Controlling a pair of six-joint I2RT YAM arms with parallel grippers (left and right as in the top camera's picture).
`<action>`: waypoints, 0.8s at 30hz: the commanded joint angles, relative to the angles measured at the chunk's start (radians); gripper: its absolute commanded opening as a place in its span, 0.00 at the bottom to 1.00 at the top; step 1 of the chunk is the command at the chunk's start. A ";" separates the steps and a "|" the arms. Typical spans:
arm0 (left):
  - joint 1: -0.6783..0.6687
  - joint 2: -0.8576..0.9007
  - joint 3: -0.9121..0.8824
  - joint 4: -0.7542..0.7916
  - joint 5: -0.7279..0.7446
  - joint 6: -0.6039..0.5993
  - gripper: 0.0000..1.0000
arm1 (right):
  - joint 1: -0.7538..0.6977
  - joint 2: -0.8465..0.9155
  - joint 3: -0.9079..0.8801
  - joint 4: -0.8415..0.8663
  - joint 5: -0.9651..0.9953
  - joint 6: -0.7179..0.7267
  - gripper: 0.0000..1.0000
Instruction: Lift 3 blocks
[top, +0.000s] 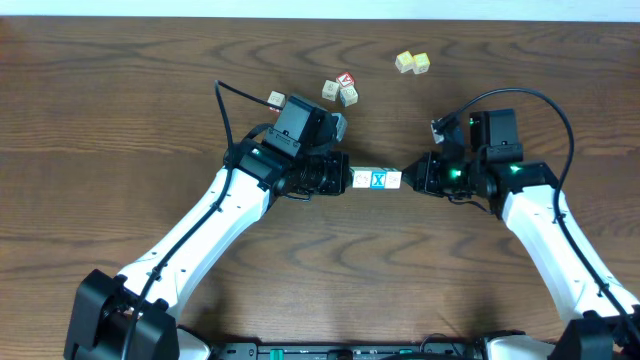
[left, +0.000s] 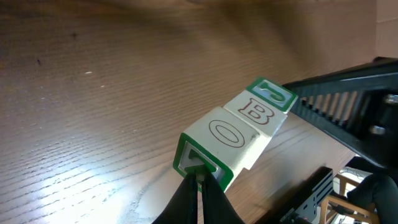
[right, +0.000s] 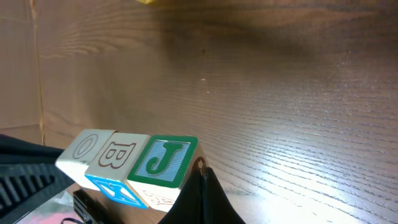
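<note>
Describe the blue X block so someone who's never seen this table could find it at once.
Find the centre of the wooden table, where the left tool and right tool point at each other, tips pressing a row of three blocks between them. It is the middle block of that row, the only one with a blue X on top; its neighbours show whitish tops.

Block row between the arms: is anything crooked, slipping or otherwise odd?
Nothing stands out. The three blocks sit face to face in a straight row, pinched endwise between the shut left end effector and right end effector.
</note>
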 joint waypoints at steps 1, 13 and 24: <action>-0.023 0.003 0.009 0.018 0.045 -0.026 0.07 | 0.048 -0.048 0.012 0.014 -0.190 0.021 0.01; -0.023 0.003 0.009 0.019 0.039 -0.031 0.07 | 0.048 -0.056 0.012 0.014 -0.190 0.029 0.01; -0.023 0.003 0.009 0.019 0.039 -0.037 0.07 | 0.048 -0.056 0.012 0.010 -0.190 0.029 0.01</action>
